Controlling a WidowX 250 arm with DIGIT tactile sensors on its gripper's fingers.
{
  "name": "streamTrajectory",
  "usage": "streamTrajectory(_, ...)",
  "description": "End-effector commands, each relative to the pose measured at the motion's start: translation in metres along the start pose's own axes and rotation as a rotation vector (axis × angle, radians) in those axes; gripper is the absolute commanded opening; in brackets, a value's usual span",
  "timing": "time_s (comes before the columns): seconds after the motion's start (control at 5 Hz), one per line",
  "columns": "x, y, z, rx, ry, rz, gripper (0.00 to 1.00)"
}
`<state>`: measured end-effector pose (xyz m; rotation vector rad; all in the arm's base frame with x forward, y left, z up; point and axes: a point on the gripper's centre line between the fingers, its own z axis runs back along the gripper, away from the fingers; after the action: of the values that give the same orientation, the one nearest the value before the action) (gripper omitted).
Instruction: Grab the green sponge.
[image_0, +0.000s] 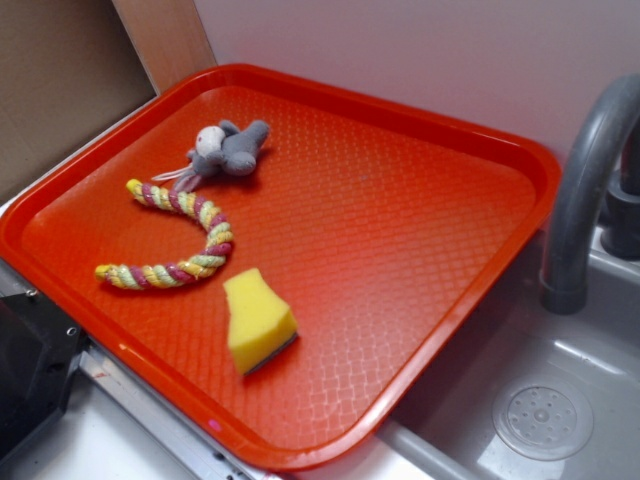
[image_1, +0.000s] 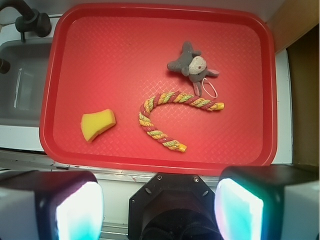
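The green sponge looks yellow, a small waisted foam block with a thin dark layer along its lower edge. It lies near the front edge of an orange-red tray. In the wrist view the sponge sits at the tray's lower left. My gripper hovers high above the counter, short of the tray's near rim and well away from the sponge. It is open, its two pads wide apart with nothing between them. The exterior view does not show it.
A twisted yellow-pink-green rope toy curls beside the sponge. A grey plush mouse lies beyond it. A grey faucet and sink with a drain border the tray. Black hardware sits at the front left.
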<state>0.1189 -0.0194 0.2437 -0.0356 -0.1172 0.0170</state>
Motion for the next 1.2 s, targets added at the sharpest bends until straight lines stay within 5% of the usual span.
streamTrajectory(0.0, 0.000, 0.000, 0.000, 0.000, 0.000, 0.000, 1.00)
streamTrajectory(0.6, 0.058, -0.011, -0.084, -0.176, -0.219, -0.664, 1.00)
streamTrajectory(1.0, 0.076, -0.067, -0.140, -0.250, -0.356, -1.171, 1.00)
